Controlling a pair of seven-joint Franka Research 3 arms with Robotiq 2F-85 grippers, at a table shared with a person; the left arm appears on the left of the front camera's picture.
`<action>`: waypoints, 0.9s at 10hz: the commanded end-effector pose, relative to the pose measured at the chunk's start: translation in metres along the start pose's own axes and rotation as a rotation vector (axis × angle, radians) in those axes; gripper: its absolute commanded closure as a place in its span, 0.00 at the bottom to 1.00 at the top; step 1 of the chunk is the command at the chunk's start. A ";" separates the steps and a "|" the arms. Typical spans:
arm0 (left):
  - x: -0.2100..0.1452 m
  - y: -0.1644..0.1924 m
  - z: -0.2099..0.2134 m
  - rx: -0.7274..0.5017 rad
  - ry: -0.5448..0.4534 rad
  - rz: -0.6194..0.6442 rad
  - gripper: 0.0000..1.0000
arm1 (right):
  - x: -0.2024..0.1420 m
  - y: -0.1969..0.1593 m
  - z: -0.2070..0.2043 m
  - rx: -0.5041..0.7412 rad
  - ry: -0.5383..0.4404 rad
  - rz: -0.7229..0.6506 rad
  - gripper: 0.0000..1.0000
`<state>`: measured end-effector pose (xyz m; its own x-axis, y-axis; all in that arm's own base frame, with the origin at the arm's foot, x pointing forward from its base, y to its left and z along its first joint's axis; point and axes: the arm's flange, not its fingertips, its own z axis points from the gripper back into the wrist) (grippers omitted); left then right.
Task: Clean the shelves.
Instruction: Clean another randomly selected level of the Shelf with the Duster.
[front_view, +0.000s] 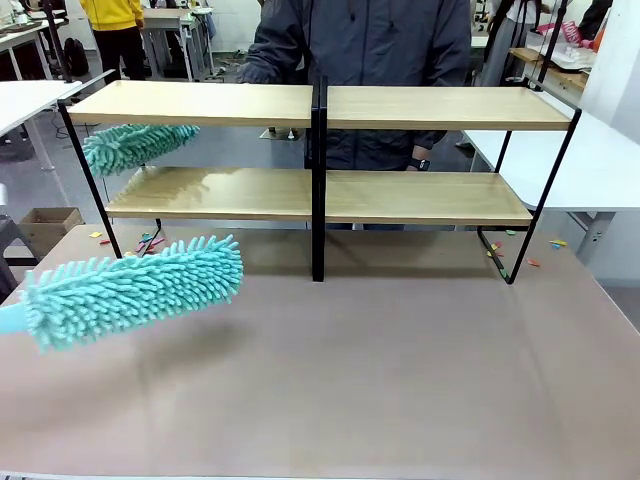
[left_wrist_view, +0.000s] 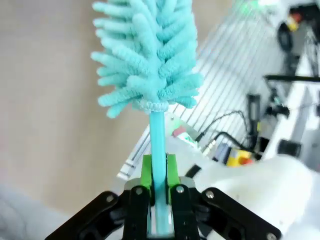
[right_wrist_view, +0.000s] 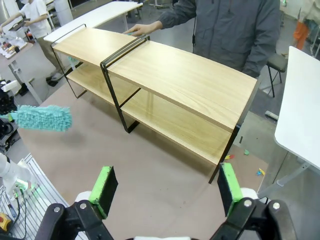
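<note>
The shelves (front_view: 320, 105) stand across the far half of the brown table, also seen from above in the right wrist view (right_wrist_view: 185, 75). My left gripper (left_wrist_view: 159, 172) is shut on the thin handle of a teal fluffy duster (left_wrist_view: 147, 55). The duster's head (front_view: 135, 290) hangs over the table's front left, short of the shelves, and appears as a teal duster (right_wrist_view: 42, 118) from above. A second teal duster (front_view: 135, 147) pokes in under the top board at the left end. My right gripper (right_wrist_view: 166, 189) is open and empty, high above the table.
A person (front_view: 370, 40) stands behind the shelves with a hand (right_wrist_view: 142, 29) behind the top board. White tables flank the scene, left (front_view: 25, 100) and right (front_view: 600, 160). A cardboard box (front_view: 48, 225) sits on the floor at left. Cables and a ribbed plate (left_wrist_view: 235, 145) lie beside my left arm's base.
</note>
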<state>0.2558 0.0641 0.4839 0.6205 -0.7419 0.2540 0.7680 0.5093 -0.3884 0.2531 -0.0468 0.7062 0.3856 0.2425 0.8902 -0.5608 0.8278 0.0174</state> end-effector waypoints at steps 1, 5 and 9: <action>-0.052 -0.014 -0.008 -0.005 -0.101 -0.093 0.94 | 0.001 0.001 0.000 0.007 -0.008 0.001 0.00; -0.114 -0.037 0.000 0.119 -0.209 0.126 0.94 | 0.001 0.001 0.000 0.007 -0.008 0.001 0.00; -0.101 -0.020 0.038 0.073 -0.180 0.029 0.94 | 0.001 0.001 0.000 0.007 -0.008 0.001 0.00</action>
<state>0.1783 0.1475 0.5009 0.6883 -0.6084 0.3951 0.7248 0.5989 -0.3405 0.2531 -0.0467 0.7062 0.3856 0.2426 0.8902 -0.5608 0.8278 0.0174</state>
